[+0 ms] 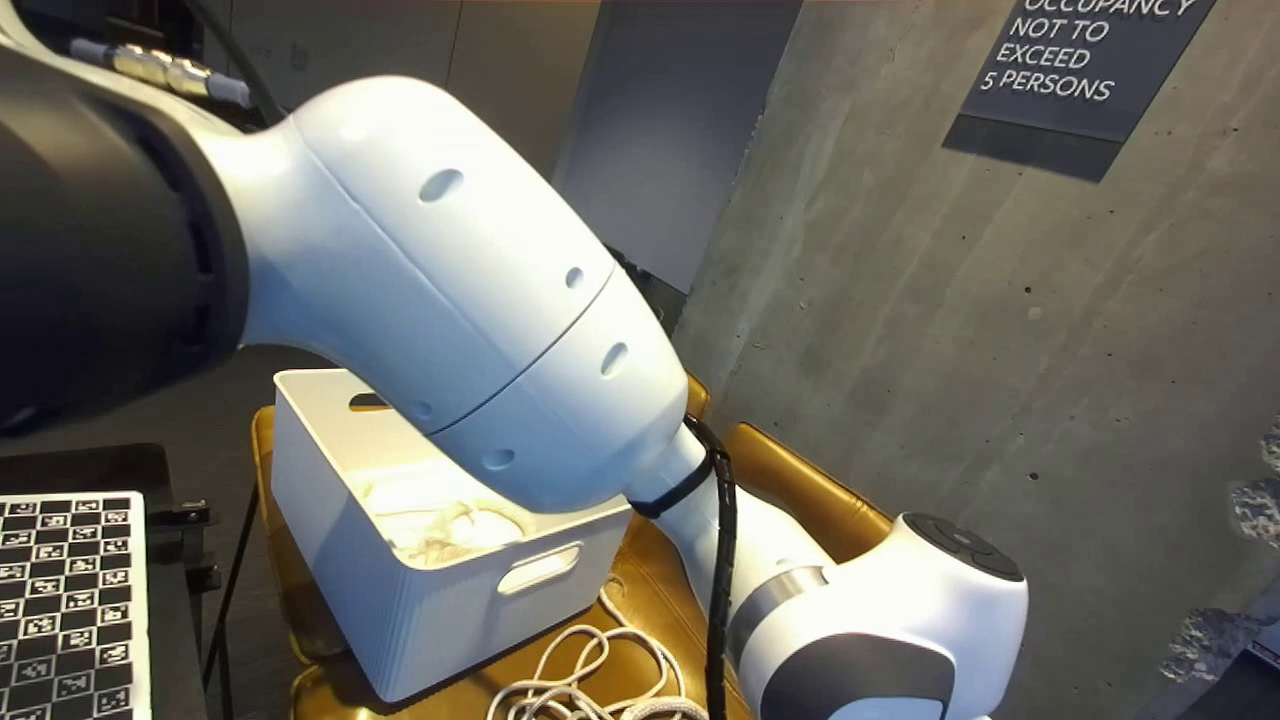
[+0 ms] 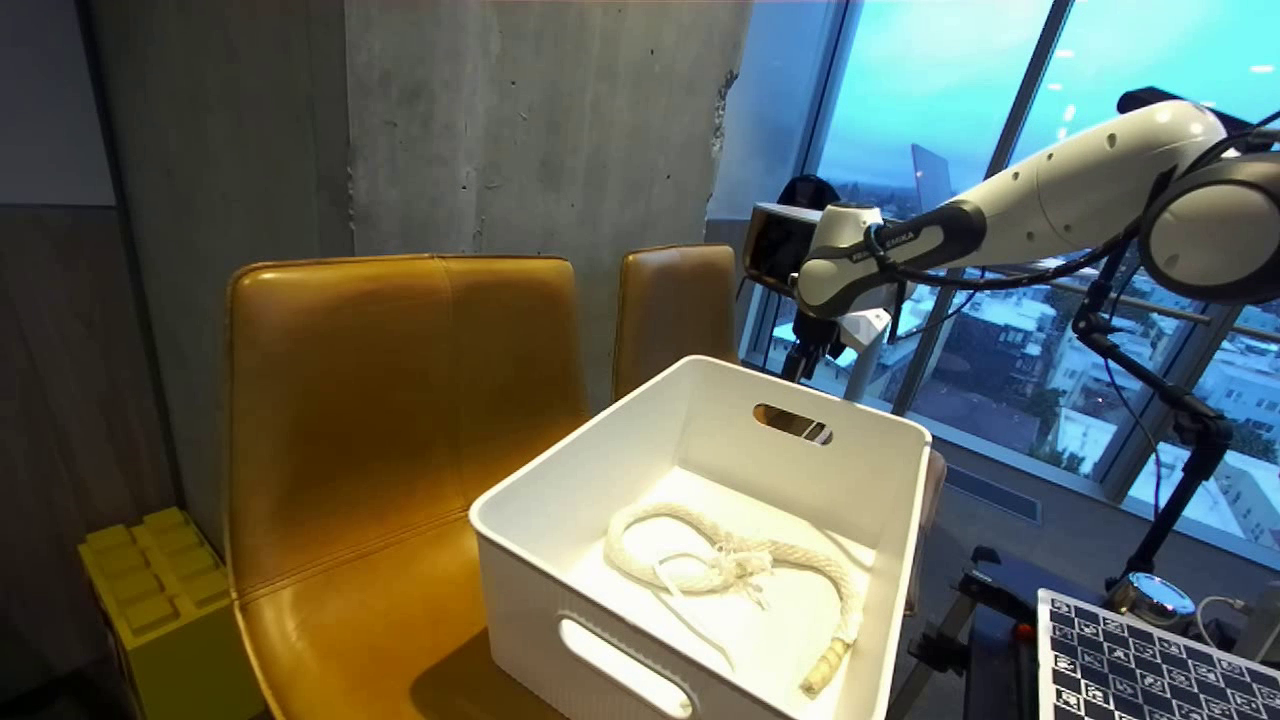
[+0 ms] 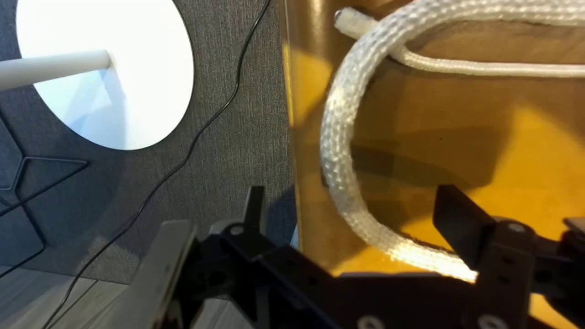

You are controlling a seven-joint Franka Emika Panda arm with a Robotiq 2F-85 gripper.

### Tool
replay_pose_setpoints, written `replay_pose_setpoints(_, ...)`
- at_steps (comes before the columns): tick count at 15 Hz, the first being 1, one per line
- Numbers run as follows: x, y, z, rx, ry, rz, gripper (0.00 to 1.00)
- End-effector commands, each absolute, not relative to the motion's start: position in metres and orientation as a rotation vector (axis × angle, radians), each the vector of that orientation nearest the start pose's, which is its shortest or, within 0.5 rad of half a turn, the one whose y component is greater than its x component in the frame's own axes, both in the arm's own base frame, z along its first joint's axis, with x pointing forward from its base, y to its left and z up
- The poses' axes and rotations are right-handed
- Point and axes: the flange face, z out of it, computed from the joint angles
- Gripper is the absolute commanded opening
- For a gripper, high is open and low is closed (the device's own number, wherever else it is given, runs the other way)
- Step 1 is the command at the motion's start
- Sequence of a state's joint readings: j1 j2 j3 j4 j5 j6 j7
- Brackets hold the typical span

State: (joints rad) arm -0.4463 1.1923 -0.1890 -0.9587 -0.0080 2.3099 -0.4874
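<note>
There's the rope (image 3: 338,151), lying on the chair (image 3: 539,178), bending in a broad curve down the middle of the wrist view and away to the lower right. Above it hangs the gripper (image 3: 351,188), fingers spread wide, nothing pinched, the rope crossing the gap between them in the frame. It's braided stuff, and I'd call it light, soft and hard to damage, springy enough to hold that round bend; the sheen suggests a slightly slick skin. Best bite, to my eye: the upright run near the centre, one pad either side, clear of the cord (image 3: 484,68) ducking under it at upper middle. Now the blind spots! The rope leaves the frame at upper right, and its lower stretch slips behind the finger at lower right, so contact there I can't call. In an exterior view the bottom edge crops the arm (image 1: 460,300); in an exterior view the box (image 2: 530,620) seems to hide the rope and the fingertips. Whether rope and cord join, no telling.
</note>
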Motion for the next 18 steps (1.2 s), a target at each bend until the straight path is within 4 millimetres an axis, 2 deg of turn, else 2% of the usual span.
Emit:
replay_pose_setpoints(1, 0.684, -0.419, 0.14, -3.377, 0.046, -0.054, 0.63)
replay_pose_setpoints(3, 0.684, -0.42, 0.134, -3.375, 0.063, -0.031, 0.46)
replay_pose_setpoints(7, 0.682, -0.422, 0.129, -3.371, 0.086, 0.006, 0.18)
replay_pose_setpoints(9, 0.681, -0.415, 0.145, -3.329, 0.1, 0.016, 0.03)
replay_pose_setpoints(10, 0.682, -0.412, 0.152, -3.322, 0.106, 0.009, 0.0)
replay_pose_setpoints(15, 0.698, -0.377, 0.239, -3.287, 0.061, -0.117, 0.03)
replay_pose_setpoints(18, 0.705, -0.344, 0.293, -3.286, -0.02, -0.216, 0.03)
